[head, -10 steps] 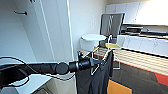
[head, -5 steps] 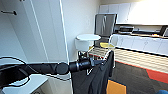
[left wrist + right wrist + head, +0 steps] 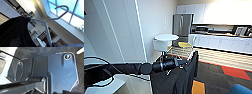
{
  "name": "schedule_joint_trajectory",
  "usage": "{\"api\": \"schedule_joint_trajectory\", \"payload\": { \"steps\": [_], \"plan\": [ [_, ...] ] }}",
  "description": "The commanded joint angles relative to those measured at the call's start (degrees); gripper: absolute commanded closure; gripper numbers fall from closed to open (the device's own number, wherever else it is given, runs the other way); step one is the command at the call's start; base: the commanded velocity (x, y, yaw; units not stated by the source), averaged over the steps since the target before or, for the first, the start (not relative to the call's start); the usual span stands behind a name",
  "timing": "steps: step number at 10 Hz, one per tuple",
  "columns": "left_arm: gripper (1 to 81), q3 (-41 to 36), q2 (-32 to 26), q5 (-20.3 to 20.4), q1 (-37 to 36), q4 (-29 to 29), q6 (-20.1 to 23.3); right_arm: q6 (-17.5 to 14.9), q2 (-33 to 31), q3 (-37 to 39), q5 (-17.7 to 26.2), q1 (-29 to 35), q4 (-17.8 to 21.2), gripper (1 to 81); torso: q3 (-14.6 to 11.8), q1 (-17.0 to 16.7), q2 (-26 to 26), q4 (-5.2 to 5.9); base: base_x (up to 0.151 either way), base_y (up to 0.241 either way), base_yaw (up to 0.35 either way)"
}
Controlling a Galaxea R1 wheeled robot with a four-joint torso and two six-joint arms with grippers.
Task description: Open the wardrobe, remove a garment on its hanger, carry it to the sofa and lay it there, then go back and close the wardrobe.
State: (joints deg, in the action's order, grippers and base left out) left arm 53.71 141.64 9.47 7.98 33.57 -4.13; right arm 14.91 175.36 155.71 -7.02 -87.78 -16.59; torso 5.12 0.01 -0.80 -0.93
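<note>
The left arm reaches out with the left gripper (image 3: pixel 185 61) closed on the white hanger (image 3: pixel 48 23), the black garment (image 3: pixel 184 77) hanging below it. The carrying step looks in hand. A corner of the blue sofa (image 3: pixel 240 89) lies just beyond, so the robot must turn towards it. Farther off stand a round table (image 3: pixel 166 37) and a fridge (image 3: pixel 182 23).

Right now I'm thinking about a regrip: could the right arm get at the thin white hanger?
Probably not: the hanger hangs out front by the left gripper, and the right arm isn't raised toward it.
</note>
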Motion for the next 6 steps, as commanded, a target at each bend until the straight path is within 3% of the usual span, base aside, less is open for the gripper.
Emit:
{"api": "schedule_joint_trajectory", "payload": {
  "steps": [1,6],
  "plan": [
    [81.1,-1.3,0.1,1.3,-9.4,-2.5,1.1,0.1,0.1,-0.2,2.6,2.2,0.3,1.0,0.0,0.0,0.0,0.0,0.0,0.0,-0.158],
    [81.1,-1.2,0.0,1.3,-9.4,-2.5,1.1,0.2,0.1,-0.2,2.6,2.3,0.3,1.0,0.0,0.0,0.0,0.02,0.0,0.0,-0.158]
  ]
}}
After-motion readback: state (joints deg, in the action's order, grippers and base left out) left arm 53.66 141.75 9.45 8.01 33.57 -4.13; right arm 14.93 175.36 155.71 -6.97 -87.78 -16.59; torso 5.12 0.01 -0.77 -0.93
